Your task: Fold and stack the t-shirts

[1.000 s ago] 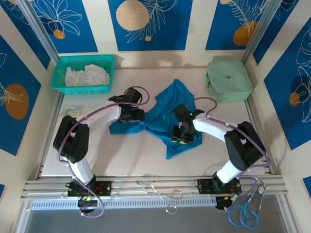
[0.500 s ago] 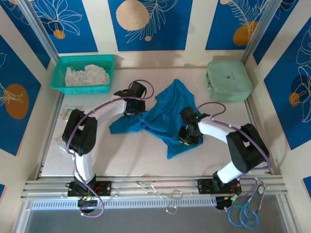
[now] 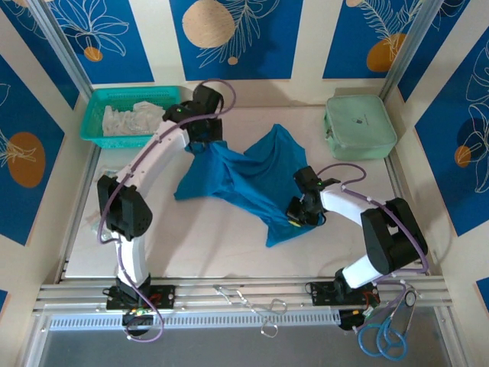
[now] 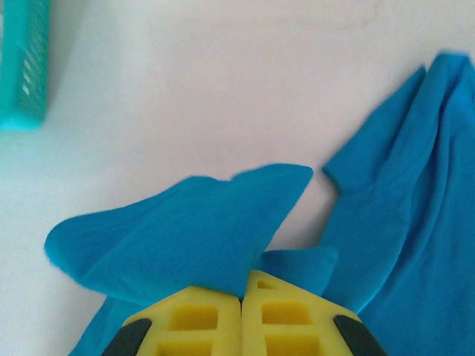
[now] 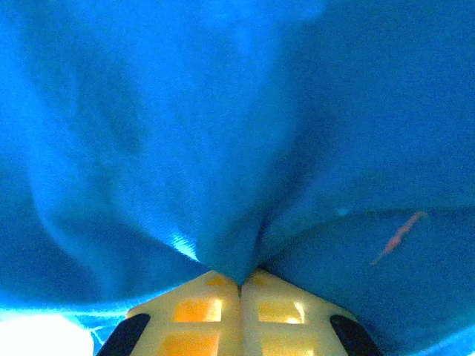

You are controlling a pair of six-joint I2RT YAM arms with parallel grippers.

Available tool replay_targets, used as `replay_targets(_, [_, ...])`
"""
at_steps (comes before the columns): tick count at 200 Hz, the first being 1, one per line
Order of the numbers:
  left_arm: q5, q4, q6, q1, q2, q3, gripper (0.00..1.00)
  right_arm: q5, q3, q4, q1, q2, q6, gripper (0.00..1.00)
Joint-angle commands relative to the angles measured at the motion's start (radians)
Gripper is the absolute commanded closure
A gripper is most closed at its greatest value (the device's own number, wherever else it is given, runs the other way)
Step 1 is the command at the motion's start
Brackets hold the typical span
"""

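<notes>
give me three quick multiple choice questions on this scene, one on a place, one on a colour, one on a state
1. Where on the table does the teal plastic mesh basket stand?
A far left corner; B far right corner; C near edge, centre.

2. What colour is the soft square case?
A red; B pale green; C black.

3. How is the left tool?
A wide open over bare table; B shut on the deep teal-blue soft t-shirt; C shut on the basket.

Answers:
1 A, it sits at the far left in the top view.
2 B, its fabric is pale green.
3 B, its yellow fingers meet with blue fabric pinched between them.
</notes>
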State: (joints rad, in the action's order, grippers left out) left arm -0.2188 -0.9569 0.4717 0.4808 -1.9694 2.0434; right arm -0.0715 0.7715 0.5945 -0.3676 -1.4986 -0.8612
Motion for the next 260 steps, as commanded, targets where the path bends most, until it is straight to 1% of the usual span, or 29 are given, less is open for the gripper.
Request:
replay_targets(1, [-0.013, -0.165, -0.033, -0.051, -0.126, 0.160, 1.00, -0.052, -0.030, 0.103, 0.063, 0.072, 0.031, 1.00])
replay_targets(28, [0.016, -0.233, -0.036, -0.084, -0.294, 0.424, 1.00, -0.038, -0.080, 0.100, 0.174, 0.115, 0.076, 1.00])
replay_targets(41, [0.033, -0.241, -0.030, -0.094, -0.361, 0.522, 1.00, -0.031, -0.096, 0.093, 0.217, 0.124, 0.094, 1.00])
replay_targets(51, [0.051, -0.232, -0.025, -0.101, -0.397, 0.564, 1.00, -0.024, -0.102, 0.090, 0.242, 0.126, 0.101, 1.00])
replay_targets(62, [0.089, -0.191, -0.031, -0.103, -0.411, 0.564, 1.00, 0.002, -0.110, 0.074, 0.261, 0.127, 0.105, 1.00])
replay_targets(67, [0.112, -0.169, -0.039, -0.103, -0.416, 0.561, 0.92, 0.004, -0.110, 0.070, 0.264, 0.126, 0.104, 1.00])
replay_targets(72, [0.138, -0.148, -0.042, -0.103, -0.419, 0.554, 0.80, 0.006, -0.108, 0.070, 0.264, 0.124, 0.103, 1.00])
replay_targets(76, [0.159, -0.133, -0.043, -0.103, -0.419, 0.548, 0.65, 0.008, -0.106, 0.070, 0.263, 0.123, 0.105, 1.00])
replay_targets(80, [0.180, -0.119, -0.044, -0.102, -0.418, 0.539, 0.53, 0.011, -0.104, 0.070, 0.262, 0.122, 0.107, 1.00])
replay_targets(81, [0.185, -0.115, -0.044, -0.102, -0.417, 0.537, 0.52, 0.011, -0.103, 0.070, 0.261, 0.122, 0.107, 1.00])
replay_targets(86, [0.206, -0.096, -0.045, -0.100, -0.411, 0.521, 0.38, 0.015, -0.101, 0.070, 0.261, 0.122, 0.107, 1.00])
replay_targets(90, [0.219, -0.082, -0.048, -0.097, -0.404, 0.508, 0.31, 0.020, -0.098, 0.070, 0.261, 0.124, 0.109, 0.98])
replay_targets(96, [0.230, -0.062, -0.054, -0.092, -0.389, 0.485, 0.25, 0.030, -0.093, 0.072, 0.260, 0.128, 0.112, 0.95])
replay_targets(105, [0.225, -0.034, -0.070, -0.080, -0.356, 0.448, 0.19, 0.041, -0.084, 0.077, 0.256, 0.138, 0.116, 0.89])
replay_targets(113, [0.210, -0.011, -0.087, -0.067, -0.315, 0.411, 0.15, 0.045, -0.073, 0.087, 0.252, 0.153, 0.120, 0.83])
replay_targets(130, [0.168, 0.012, -0.114, -0.046, -0.222, 0.339, 0.10, 0.051, -0.044, 0.111, 0.232, 0.192, 0.134, 0.71])
replay_targets(134, [0.162, 0.011, -0.118, -0.042, -0.199, 0.323, 0.05, 0.054, -0.036, 0.117, 0.224, 0.203, 0.139, 0.68])
replay_targets(137, [0.157, 0.010, -0.119, -0.039, -0.182, 0.308, 0.04, 0.056, -0.029, 0.121, 0.219, 0.209, 0.142, 0.66])
replay_targets(150, [0.125, -0.017, -0.118, -0.030, -0.107, 0.233, 0.02, 0.064, 0.002, 0.142, 0.184, 0.233, 0.164, 0.59])
replay_targets(167, [0.098, -0.049, -0.103, -0.027, -0.009, 0.088, 0.00, 0.055, 0.054, 0.167, 0.101, 0.236, 0.193, 0.53])
replay_targets(175, [0.095, -0.048, -0.095, -0.027, 0.041, -0.014, 0.00, 0.047, 0.084, 0.175, 0.051, 0.224, 0.207, 0.51])
replay_targets(191, [0.111, 0.021, -0.073, -0.026, 0.157, -0.240, 0.00, 0.025, 0.155, 0.180, -0.062, 0.168, 0.235, 0.49])
replay_targets(209, [0.129, 0.116, -0.039, -0.025, 0.286, -0.463, 0.00, -0.010, 0.261, 0.189, -0.169, 0.052, 0.290, 0.48])
replay_targets(224, [0.136, 0.160, -0.016, -0.025, 0.381, -0.591, 0.00, -0.052, 0.369, 0.206, -0.244, -0.071, 0.346, 0.48])
replay_targets(229, [0.136, 0.169, -0.010, -0.025, 0.409, -0.623, 0.00, -0.068, 0.407, 0.210, -0.268, -0.116, 0.367, 0.48])
replay_targets(234, [0.136, 0.174, -0.007, -0.025, 0.436, -0.649, 0.00, -0.084, 0.444, 0.215, -0.290, -0.161, 0.387, 0.43])
replay_targets(237, [0.136, 0.174, -0.006, -0.025, 0.452, -0.662, 0.00, -0.095, 0.468, 0.217, -0.304, -0.188, 0.399, 0.42])
replay_targets(260, [0.120, 0.140, -0.004, -0.025, 0.563, -0.731, 0.00, -0.160, 0.658, 0.255, -0.378, -0.399, 0.479, 0.43])
